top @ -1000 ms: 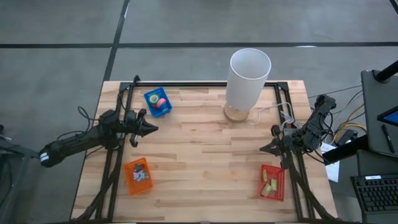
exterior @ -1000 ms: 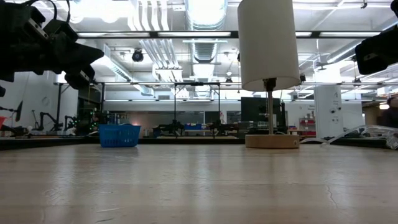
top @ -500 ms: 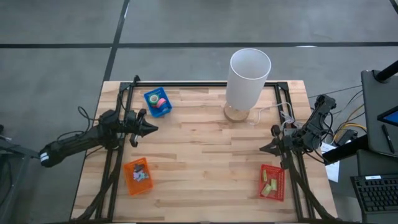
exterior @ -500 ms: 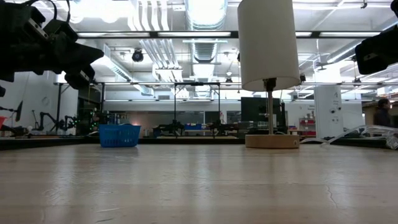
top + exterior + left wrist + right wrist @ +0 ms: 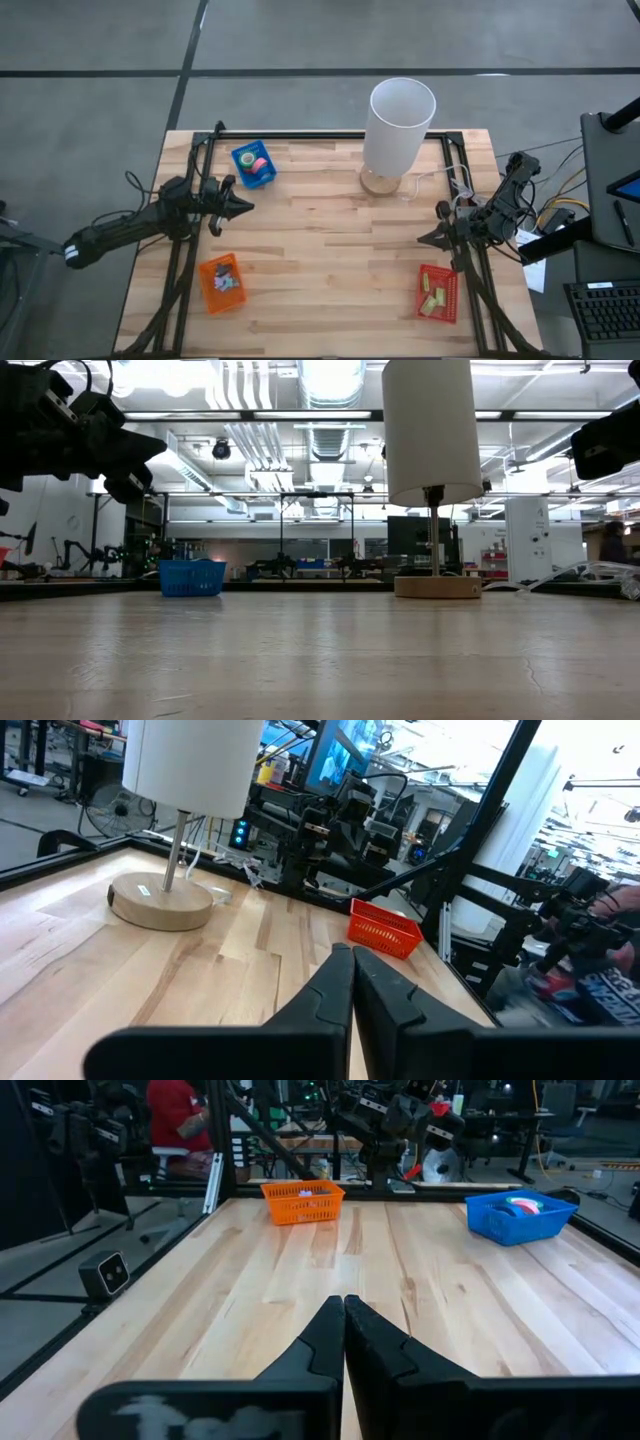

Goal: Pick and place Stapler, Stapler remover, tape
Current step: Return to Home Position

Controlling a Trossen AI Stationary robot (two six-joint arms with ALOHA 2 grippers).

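Now I count three: blue basket (image 5: 253,165) far left, orange basket (image 5: 221,284) near left, red basket (image 5: 437,293) near right; left gripper (image 5: 246,208) and right gripper (image 5: 422,239) both have fingers together.

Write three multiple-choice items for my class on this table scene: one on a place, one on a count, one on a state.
1. Where on the pale wooden table is the red plastic mesh basket? A) its middle B) the right hand's side C) hanging off its edge
2. How many plastic baskets stand on the table? A) one B) two C) three
3. How are the left hand's fingers? A) shut, empty B) wide open C) out of every view
Answers: B, it sits near the right hand in the high view; C, the red one, an orange mesh basket and a blue mesh basket; A, the left wrist view shows the tips together.
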